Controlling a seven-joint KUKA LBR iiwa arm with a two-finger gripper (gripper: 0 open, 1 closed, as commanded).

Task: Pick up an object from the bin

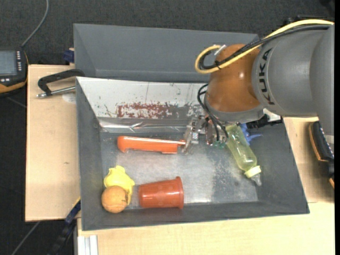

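The gripper (199, 134) sits low at the right end of the long orange tool (147, 144), which lies flat on the floor of the bin (212, 182). This looks like the approach step, and I cannot tell whether the claw is open or closed. With 1 yellow-green bottle (241, 154) just right of that end, the next move calls for closing on the tool alone, then lifting straight.
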